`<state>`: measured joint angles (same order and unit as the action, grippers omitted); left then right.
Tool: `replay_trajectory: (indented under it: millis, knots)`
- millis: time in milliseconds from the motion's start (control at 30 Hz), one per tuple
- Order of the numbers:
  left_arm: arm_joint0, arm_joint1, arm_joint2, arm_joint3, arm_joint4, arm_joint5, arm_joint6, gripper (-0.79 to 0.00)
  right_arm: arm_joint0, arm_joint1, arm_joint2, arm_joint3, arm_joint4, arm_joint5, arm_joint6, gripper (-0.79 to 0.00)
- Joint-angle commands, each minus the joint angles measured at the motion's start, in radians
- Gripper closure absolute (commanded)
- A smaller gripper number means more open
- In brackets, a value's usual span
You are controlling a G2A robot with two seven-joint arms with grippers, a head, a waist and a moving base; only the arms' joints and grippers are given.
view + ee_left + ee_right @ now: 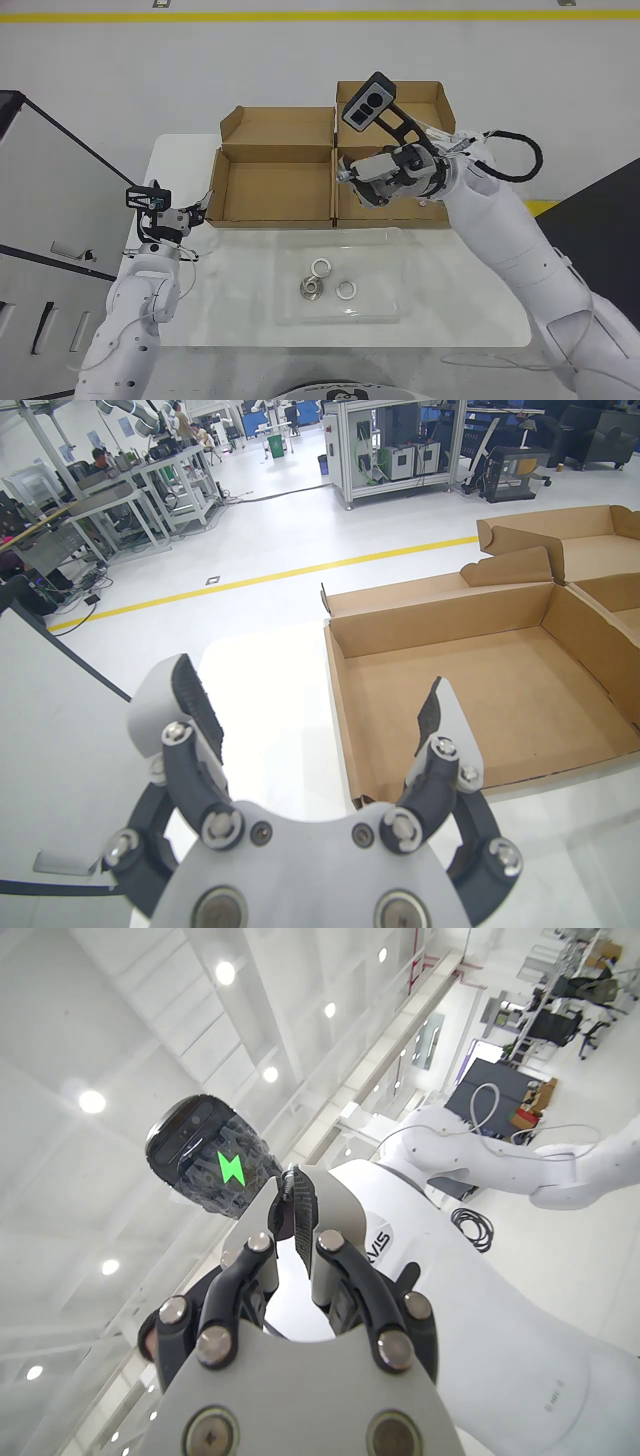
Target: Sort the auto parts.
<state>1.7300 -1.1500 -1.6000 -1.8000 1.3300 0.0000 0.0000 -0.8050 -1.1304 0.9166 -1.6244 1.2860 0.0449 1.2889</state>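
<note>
Rings [322, 266], metal, three, loose in clear tray [385, 250] on desk [460, 300]: judged rigid, dense, smooth and slip-prone, best pinched across the rim. Left pincer [320, 700], fingers apart, beside left cardboard box [475, 700]. Right pincer [290, 1198], tips together, over right cardboard box [350, 210]; tray walls may crowd a low approach.

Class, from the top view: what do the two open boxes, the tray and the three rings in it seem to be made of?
Boxes: cardboard, matte brown, with folded flaps.
Tray: probably clear plastic; the white table shows through it and its edges glint.
Rings: likely metal, silvery-grey and shiny, though too small to be sure.
</note>
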Motion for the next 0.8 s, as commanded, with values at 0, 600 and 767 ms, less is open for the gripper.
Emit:
replay_trajectory:
  millis: [0, 600, 767]
  knots:
    - [0.0, 0.0, 0.0, 0.0, 0.0, 0.0, 0.0, -0.785, -0.007, 0.01, 0.041, 0.002, -0.055, 0.032, -0.022, 0.0]
    - [0.0, 0.0, 0.0, 0.0, 0.0, 0.0, 0.0, -0.785, -0.019, 0.135, 0.346, -0.013, -0.793, 0.358, -0.056, 0.0]
    - [0.0, 0.0, 0.0, 0.0, 0.0, 0.0, 0.0, -0.785, 0.027, 0.165, 0.319, -0.043, -1.096, 0.423, -0.009, 0.0]
